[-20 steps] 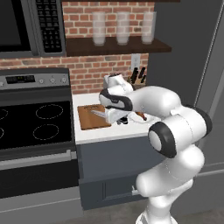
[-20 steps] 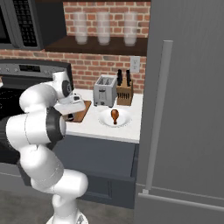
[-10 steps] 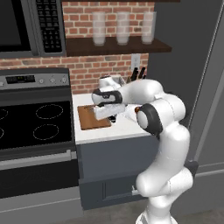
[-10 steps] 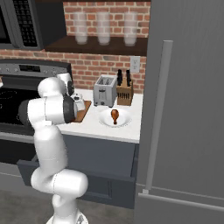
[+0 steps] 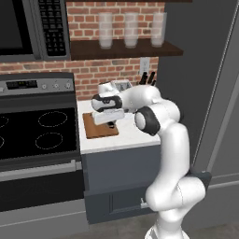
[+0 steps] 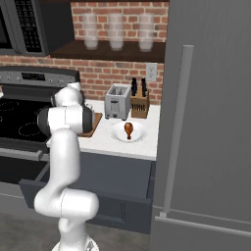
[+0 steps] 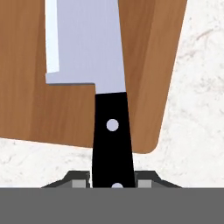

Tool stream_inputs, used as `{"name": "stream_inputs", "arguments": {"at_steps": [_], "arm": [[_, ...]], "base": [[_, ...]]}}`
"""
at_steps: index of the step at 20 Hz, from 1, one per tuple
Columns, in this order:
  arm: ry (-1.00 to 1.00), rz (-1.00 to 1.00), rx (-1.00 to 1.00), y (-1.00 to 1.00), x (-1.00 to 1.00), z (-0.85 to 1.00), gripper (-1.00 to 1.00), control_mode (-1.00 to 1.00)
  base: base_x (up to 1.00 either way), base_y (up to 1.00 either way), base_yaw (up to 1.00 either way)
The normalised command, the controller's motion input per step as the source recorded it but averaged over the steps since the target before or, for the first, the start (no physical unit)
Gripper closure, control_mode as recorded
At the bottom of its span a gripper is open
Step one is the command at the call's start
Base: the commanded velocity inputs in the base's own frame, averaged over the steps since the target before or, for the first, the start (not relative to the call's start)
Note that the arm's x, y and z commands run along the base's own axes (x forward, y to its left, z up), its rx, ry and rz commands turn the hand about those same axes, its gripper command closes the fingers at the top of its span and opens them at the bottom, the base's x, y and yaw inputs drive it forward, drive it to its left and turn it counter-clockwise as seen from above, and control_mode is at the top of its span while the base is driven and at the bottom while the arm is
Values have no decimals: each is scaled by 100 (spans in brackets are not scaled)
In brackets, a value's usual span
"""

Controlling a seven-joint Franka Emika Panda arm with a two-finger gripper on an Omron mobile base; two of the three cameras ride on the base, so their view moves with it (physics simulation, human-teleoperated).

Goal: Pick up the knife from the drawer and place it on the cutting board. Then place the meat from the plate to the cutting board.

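— Black handle, silver blade: is the knife (image 7: 96, 70) down yet?

— Not let go, as far as I can judge. In the hand view the gripper (image 7: 112, 183) sits at the bottom centre with its fingertips (image 7: 78, 183) pressed against either side of the handle. The blade runs up the frame over the board (image 7: 26, 87), which fills the upper left and centre; whether it touches the wood or hangs just above, I cannot tell.

— And from the base?

— In the left base view the gripper (image 5: 110, 120) is low over the board (image 5: 95, 130), left of centre on the counter (image 5: 121, 140). So the first half looks nearly done; only the release is left.

— The meat?

— Untouched. In the right base view it (image 6: 128, 129) lies on the plate (image 6: 117, 136), centre frame, well right of the board. The drawer (image 6: 88, 181) stands open below. The whole second half remains.
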Motion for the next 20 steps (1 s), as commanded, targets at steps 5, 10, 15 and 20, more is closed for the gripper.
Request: {"name": "stream_inputs", "arguments": {"at_steps": [5,10,15,20], "arm": [[0,-5,0,7,65,-30,100,-100],[0,-5,0,0,53,-40,100,-100],[0,-1,0,0,5,-12,-100,-100],[-12,0,0,-6,-83,0,-100,-100]], "base": [[0,0,0],[0,0,0],[0,0,0],[0,0,0]]}}
